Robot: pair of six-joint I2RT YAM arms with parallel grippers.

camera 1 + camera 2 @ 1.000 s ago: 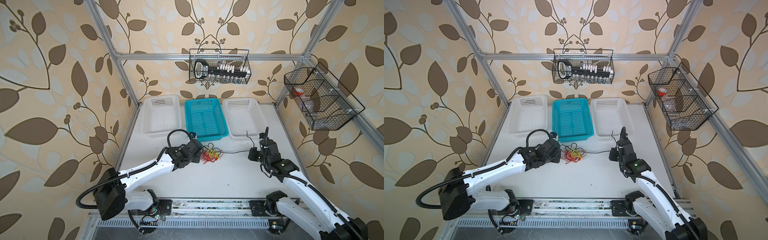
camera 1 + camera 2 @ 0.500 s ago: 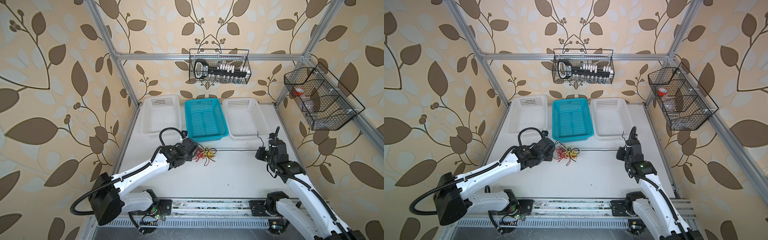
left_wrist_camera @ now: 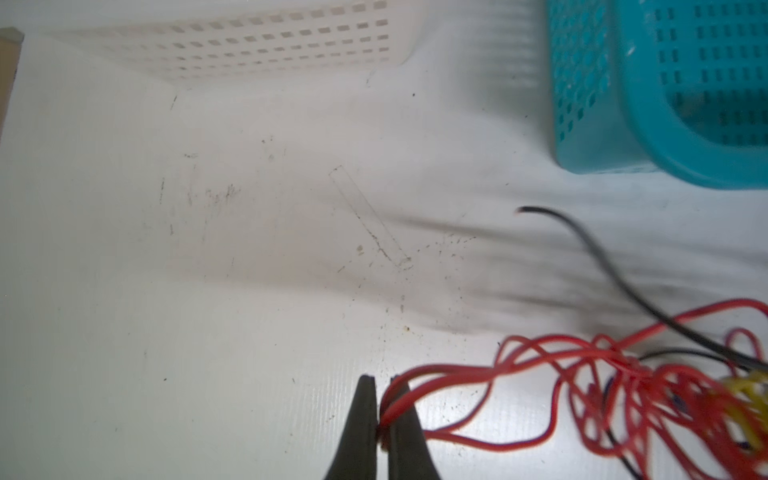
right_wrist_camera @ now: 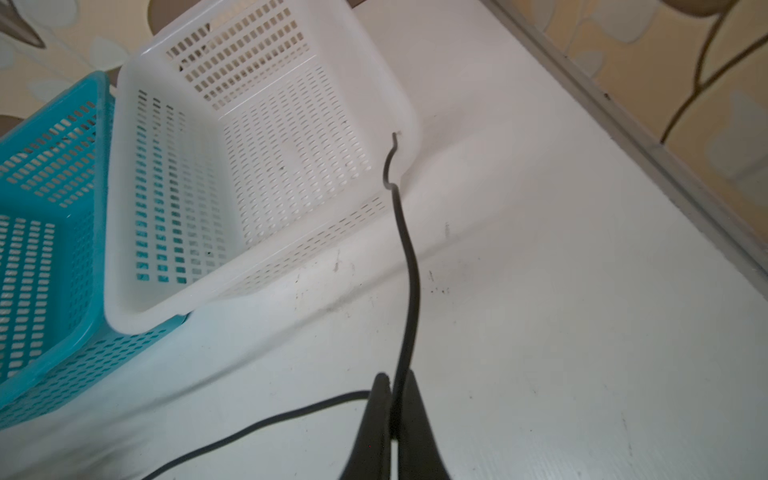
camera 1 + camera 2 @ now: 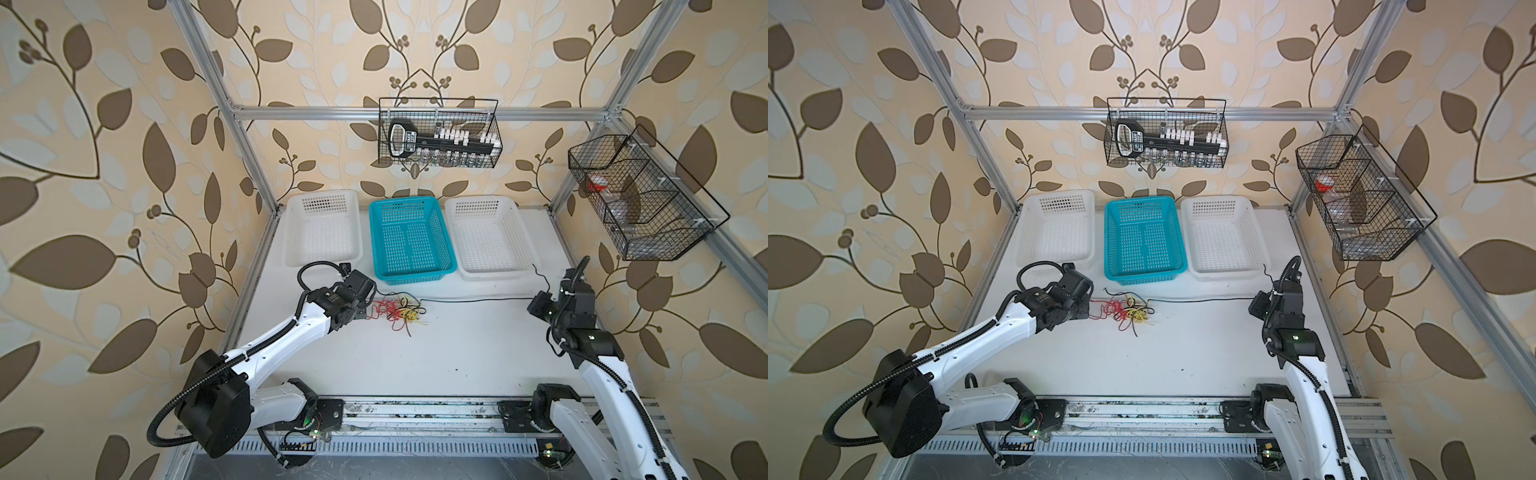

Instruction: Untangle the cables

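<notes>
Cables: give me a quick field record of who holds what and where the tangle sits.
left gripper: shut on red cable
right gripper: shut on black cable
black cable run: nearly straight across the table, from the tangle to the right gripper, with a short free end beyond it
tangle: red, yellow and black loops bunched next to the left gripper, in front of the teal basket
task state: not yet untangled
</notes>
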